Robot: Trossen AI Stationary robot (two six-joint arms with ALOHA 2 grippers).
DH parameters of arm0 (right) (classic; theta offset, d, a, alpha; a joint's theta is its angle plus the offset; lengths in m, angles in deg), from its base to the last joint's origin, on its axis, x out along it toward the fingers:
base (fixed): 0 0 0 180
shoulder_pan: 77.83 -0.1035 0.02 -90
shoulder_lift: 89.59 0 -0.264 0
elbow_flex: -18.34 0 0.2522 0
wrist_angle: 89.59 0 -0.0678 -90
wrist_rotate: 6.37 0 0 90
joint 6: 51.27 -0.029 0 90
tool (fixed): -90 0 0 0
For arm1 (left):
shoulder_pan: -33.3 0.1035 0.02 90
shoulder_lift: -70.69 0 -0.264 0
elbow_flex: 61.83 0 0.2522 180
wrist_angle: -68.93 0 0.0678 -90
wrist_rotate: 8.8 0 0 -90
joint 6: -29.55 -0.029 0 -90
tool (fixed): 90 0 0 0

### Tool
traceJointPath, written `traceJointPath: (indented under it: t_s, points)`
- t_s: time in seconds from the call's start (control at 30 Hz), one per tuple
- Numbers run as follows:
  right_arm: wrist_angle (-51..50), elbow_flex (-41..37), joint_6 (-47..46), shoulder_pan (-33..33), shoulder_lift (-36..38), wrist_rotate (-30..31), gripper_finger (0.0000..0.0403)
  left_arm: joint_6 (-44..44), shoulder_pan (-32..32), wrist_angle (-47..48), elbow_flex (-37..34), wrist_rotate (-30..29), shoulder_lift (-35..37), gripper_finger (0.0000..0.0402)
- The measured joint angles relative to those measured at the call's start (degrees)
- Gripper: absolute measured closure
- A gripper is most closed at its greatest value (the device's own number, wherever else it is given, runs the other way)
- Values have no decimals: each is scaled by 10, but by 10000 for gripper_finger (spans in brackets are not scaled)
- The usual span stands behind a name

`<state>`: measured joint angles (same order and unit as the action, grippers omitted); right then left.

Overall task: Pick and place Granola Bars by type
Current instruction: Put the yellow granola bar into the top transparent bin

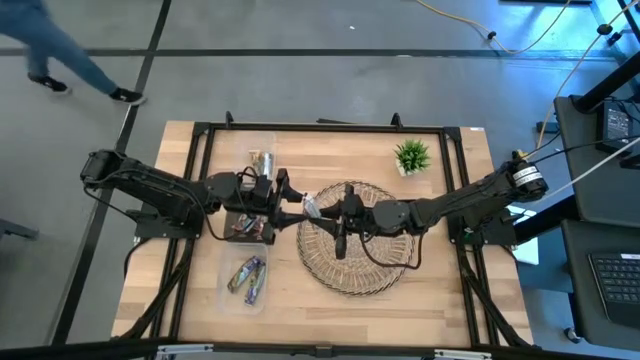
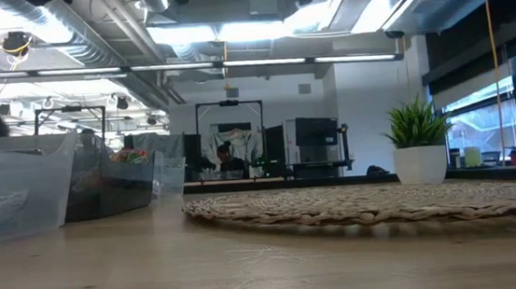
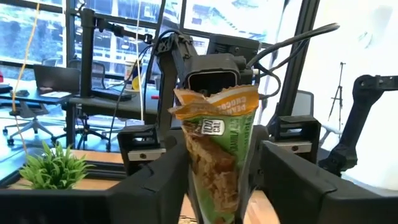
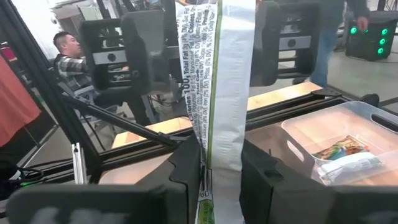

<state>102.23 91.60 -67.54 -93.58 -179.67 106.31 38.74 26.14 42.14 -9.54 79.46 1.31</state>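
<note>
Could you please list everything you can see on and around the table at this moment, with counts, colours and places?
Granola bar: one, green wrapper, held up between both pincers above the mat's left edge.
Clear bins: three, left part of the table, each holding bars; exact bar counts unclear.
Woven mat: one, round, tan, table centre.
Potted plant: one, green in a white pot, far right of the table.
Table: one, light wood, black frame.
Person: one, walking on the floor beyond the table's far left corner.
Left pincer: closing on the bar's one end.
Right pincer: closed on the other end.
</note>
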Motion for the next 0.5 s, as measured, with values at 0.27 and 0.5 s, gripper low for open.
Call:
traceJointPath:
  t_s: [0.27,0.5]
  points:
    - [0,0,0,6,0,1,315,2,14,0,0,1,0,265]
    - [0,0,1,6,0,1,315,4,14,1,0,1,0,298]
